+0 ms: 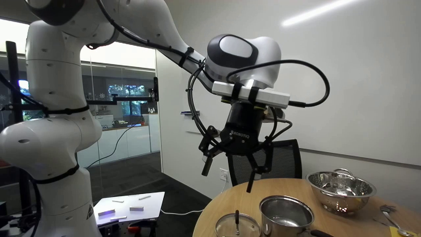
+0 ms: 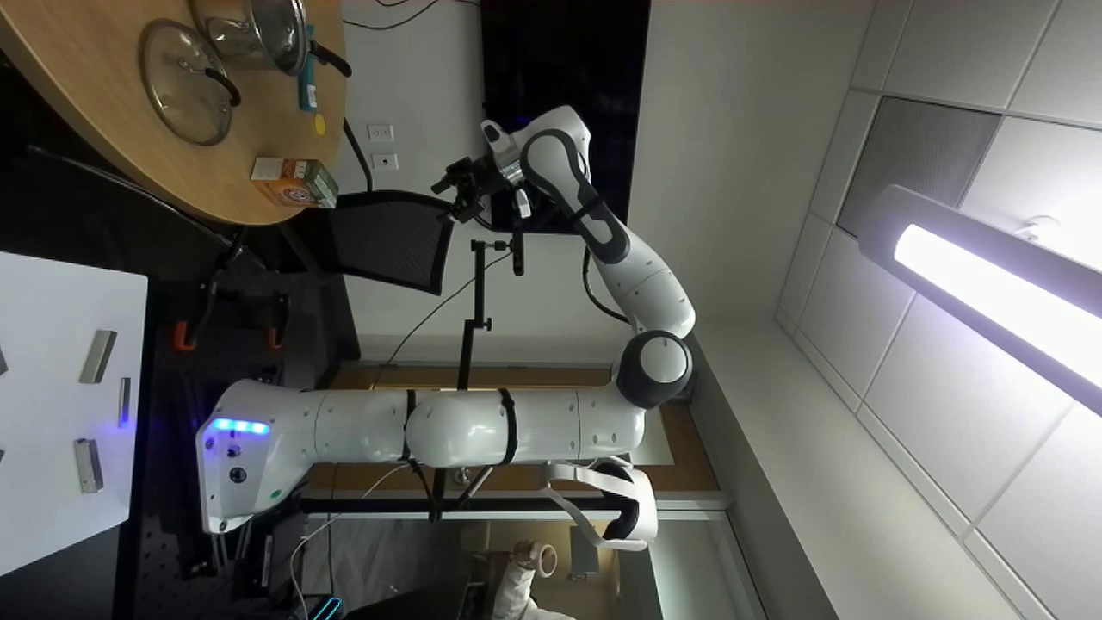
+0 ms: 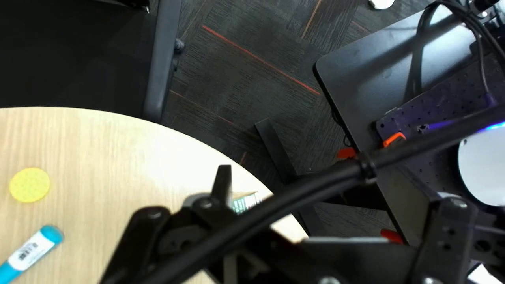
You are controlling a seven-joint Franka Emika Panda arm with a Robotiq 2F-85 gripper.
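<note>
Mid-frame in an exterior view hangs my gripper (image 1: 227, 178), fingers (image 1: 207, 166) spread wide: released, nothing btw them, touching nothing AFAICS. It's up in the air, well apart from the table (image 1: 230, 200).

Closest below, I'd guess, is the orange box (image 2: 294, 182), upper left in an exterior view, near the table's edge & not held; wrist view gives just a sliver of it low-centre, rest hidden by my fingers & cable (image 3: 311, 191). Lower left there: teal marker (image 3: 33, 252) w/ yellow disc (image 3: 29, 184) above it, both lying on the table.

Right of centre at the bottom of an exterior view: metal pot (image 1: 286, 210), upright, uncovered. A glass lid (image 1: 246, 227) lies just left of it, handle (image 1: 236, 218) up; whether they touch, can't tell. Steel colander (image 1: 340, 199) sits farther right.

Progress, my judgement: nothing's in my grip. Done, going by how stuff lies: lid's off, pot stands upright on the table. Remaining: box, pot & lid all rest there, none lifted, so no handling of them is under way ATM. Whether I'm at the start or past a pick-up, the views don't say.
</note>
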